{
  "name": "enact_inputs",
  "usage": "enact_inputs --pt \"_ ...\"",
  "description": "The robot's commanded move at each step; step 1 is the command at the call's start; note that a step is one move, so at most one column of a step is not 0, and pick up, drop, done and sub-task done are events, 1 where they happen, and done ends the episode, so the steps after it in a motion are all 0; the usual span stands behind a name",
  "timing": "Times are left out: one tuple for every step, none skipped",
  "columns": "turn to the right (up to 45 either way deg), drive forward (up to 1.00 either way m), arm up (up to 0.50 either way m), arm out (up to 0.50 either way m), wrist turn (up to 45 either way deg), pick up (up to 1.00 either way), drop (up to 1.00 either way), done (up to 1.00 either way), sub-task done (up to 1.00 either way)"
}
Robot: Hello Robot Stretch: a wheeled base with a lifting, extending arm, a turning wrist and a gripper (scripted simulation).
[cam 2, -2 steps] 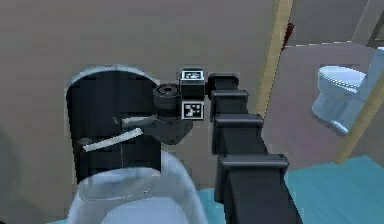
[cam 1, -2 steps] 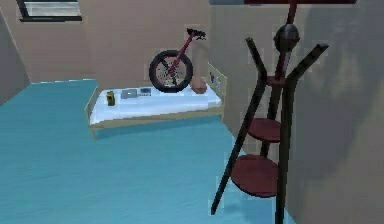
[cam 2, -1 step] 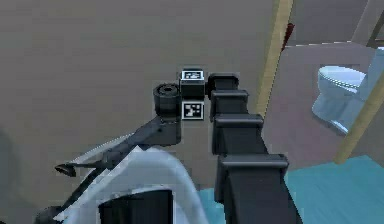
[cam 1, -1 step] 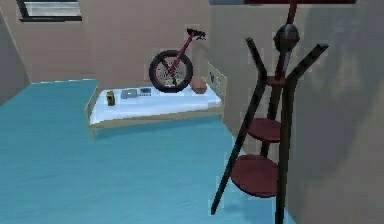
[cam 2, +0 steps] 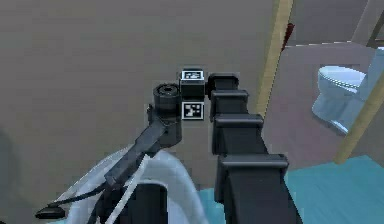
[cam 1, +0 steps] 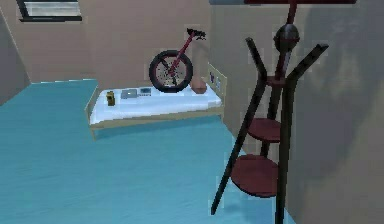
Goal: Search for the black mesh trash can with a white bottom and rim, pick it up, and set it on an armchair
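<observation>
In the arm side view the dark arm [cam 2: 240, 150] rises from the bottom edge, with two white marker squares [cam 2: 192, 92] at its far end. My gripper [cam 2: 75, 205] reaches down and left from its dark body. At its far end is a round thing with a white rim [cam 2: 175, 172] and a dark inside [cam 2: 150, 208], cut off by the bottom edge. It may be the trash can. I cannot tell whether the gripper holds anything.
The forward view has a low bed [cam 1: 150, 110] on the teal floor, with a red one-wheeled cycle [cam 1: 175, 65] and small items on it. A dark wooden stand [cam 1: 268, 120] with round shelves is close on the right. The arm side view shows a doorway frame [cam 2: 275, 60] and a toilet [cam 2: 340, 90].
</observation>
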Motion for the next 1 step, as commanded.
enact_inputs --pt "0.0 0.00 0.00 -0.16 0.0 0.00 0.00 0.00 0.00"
